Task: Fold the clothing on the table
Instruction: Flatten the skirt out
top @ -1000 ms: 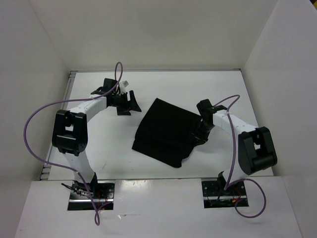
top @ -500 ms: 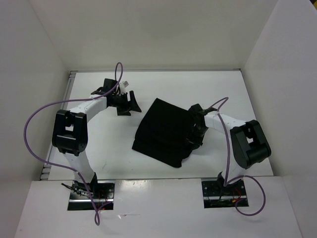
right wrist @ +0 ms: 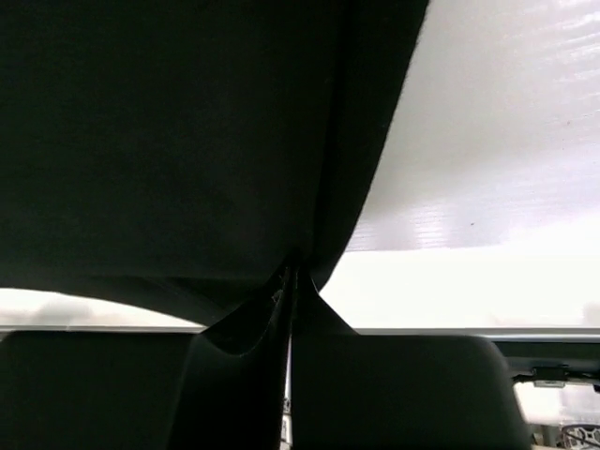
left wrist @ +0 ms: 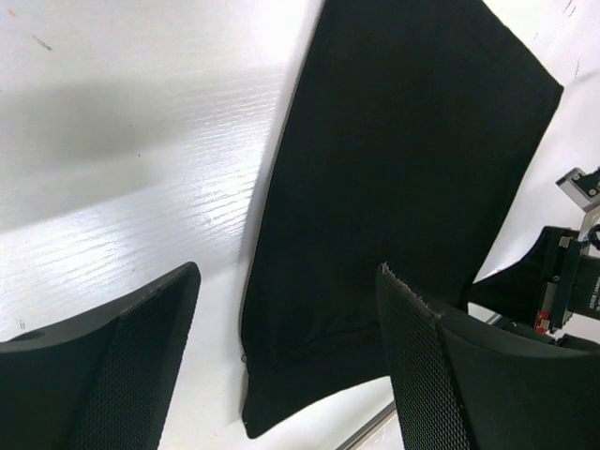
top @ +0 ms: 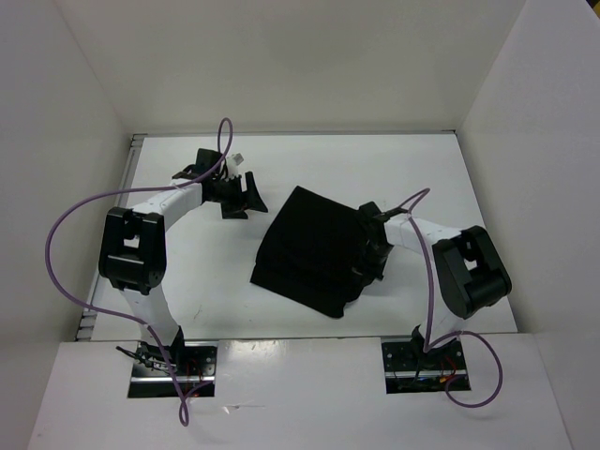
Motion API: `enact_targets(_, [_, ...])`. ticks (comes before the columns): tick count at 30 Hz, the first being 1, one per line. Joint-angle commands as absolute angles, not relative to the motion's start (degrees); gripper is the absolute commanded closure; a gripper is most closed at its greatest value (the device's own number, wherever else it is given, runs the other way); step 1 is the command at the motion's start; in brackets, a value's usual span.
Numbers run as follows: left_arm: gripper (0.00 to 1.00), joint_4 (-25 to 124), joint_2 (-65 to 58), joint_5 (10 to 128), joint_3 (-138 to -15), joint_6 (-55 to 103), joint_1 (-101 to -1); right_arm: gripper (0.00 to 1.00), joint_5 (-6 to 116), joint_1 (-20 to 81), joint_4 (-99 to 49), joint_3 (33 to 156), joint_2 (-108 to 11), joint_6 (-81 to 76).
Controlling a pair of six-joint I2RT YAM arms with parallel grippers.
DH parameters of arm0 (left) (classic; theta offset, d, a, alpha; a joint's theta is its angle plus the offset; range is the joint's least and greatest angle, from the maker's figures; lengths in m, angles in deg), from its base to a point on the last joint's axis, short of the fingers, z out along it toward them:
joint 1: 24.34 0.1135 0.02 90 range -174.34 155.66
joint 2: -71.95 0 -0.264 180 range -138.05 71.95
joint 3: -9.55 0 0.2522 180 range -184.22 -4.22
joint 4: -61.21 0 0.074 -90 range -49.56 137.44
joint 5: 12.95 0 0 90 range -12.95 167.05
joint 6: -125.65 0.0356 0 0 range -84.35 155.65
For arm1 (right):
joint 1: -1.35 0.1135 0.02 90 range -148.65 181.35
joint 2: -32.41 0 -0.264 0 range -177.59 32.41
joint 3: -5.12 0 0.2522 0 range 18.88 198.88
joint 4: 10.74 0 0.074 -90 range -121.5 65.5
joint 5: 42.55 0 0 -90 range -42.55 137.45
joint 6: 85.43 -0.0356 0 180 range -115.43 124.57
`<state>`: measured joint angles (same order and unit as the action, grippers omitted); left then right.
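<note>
Right gripper [right wrist: 289,277] pinched shut on the clothing [top: 314,251]; left gripper [left wrist: 288,272] spread wide, holding nothing.
The pinch is at its right edge; the clothing lies mid-width on the table [top: 216,291], toward the near edge, with the left gripper beside its far-left side.

I see plain white walls [top: 300,66] across the top, left and right of frame; a white ledge [top: 300,398] spans the bottom.

The right claw [right wrist: 289,279] pinches the clothing [right wrist: 169,131] — white table [right wrist: 506,141] beyond.
</note>
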<state>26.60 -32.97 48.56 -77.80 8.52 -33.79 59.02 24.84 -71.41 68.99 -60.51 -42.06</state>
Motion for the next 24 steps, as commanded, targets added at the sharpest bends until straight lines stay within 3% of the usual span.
enact_targets(1, [0.18,27.3,-33.5,47.2,-77.2,9.8,-33.7,1.0,57.6,25.5,-70.9,73.4,-58.6,-43.0])
enact_targets(6, [0.18,27.3,-34.0,47.2,-77.2,9.8,-33.1,1.0,63.8,26.2,-71.8,91.3,-56.9,-41.7])
enact_targets(10, [0.18,27.3,-34.0,47.2,-76.6,9.8,-33.1,1.0,67.0,25.6,-69.7,90.5,-49.3,-45.6])
enact_targets(17, [0.18,27.8,-34.0,46.0,-76.6,9.8,-32.6,1.0,53.0,20.6,-82.8,74.4,-50.4,-41.8])
enact_targets(24, [0.18,27.8,-34.0,46.0,-76.6,9.8,-32.6,1.0,33.6,20.0,-94.6,80.3,-53.0,-44.3])
